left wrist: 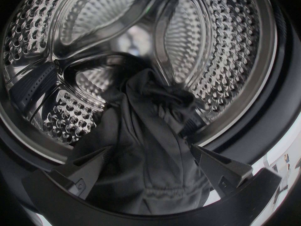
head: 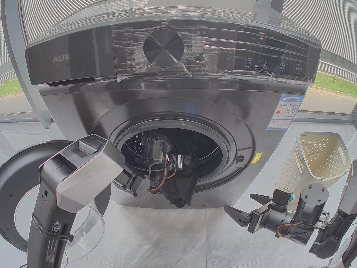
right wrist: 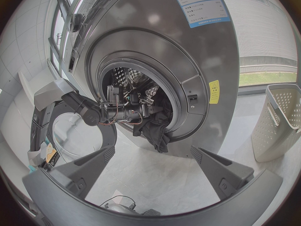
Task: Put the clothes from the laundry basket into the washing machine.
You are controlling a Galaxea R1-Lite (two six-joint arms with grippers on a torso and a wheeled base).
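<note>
Left wrist view: left gripper [left wrist: 151,148] gapes wide, holding nothing, facing the black garment [left wrist: 138,116] draped across the door rim [left wrist: 276,110]. You must push the hanging tail into the drum [left wrist: 229,47].

Washing machine [head: 171,93] seen front-on, round door [head: 22,190] swung open at its left side. Dark garment [head: 182,187] hangs half out over lower rim of machine's drum opening, rest inside. Left arm [head: 85,168] goes into that opening from machine's lower left, wrist w/ orange cables just beside garment. Right gripper [head: 238,201] low in front of machine's right corner, fingers spread, nothing btwn them. Cream perforated laundry basket [head: 319,157] on floor just right of machine
</note>
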